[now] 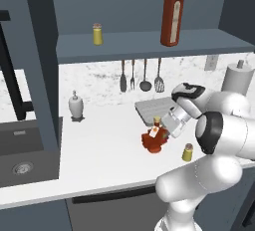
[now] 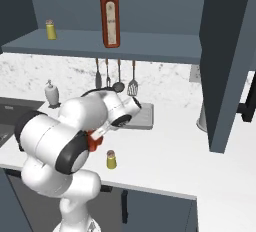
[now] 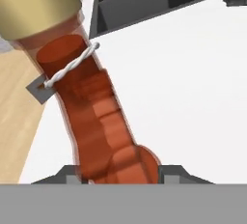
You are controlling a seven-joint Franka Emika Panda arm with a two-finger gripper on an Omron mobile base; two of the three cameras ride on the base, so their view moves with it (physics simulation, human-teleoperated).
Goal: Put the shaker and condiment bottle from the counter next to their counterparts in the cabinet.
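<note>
The arm hides most of the condiment bottle [image 2: 93,141]. Up close, its tan cap [image 3: 34,3] is cut off at the upper left.

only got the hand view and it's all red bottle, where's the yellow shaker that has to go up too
observer: the shaker stands upright on the counter near its front edge, to the right of the condiment bottle in the left base view.
operator: and where do the counterparts sit
observer: on the cabinet shelf, well apart: the tall red bottle toward the right, the second yellow shaker toward the left.
operator: anything close behind the bottle
observer: a grey ridged tray lies just behind it, below the hanging utensils.
</note>
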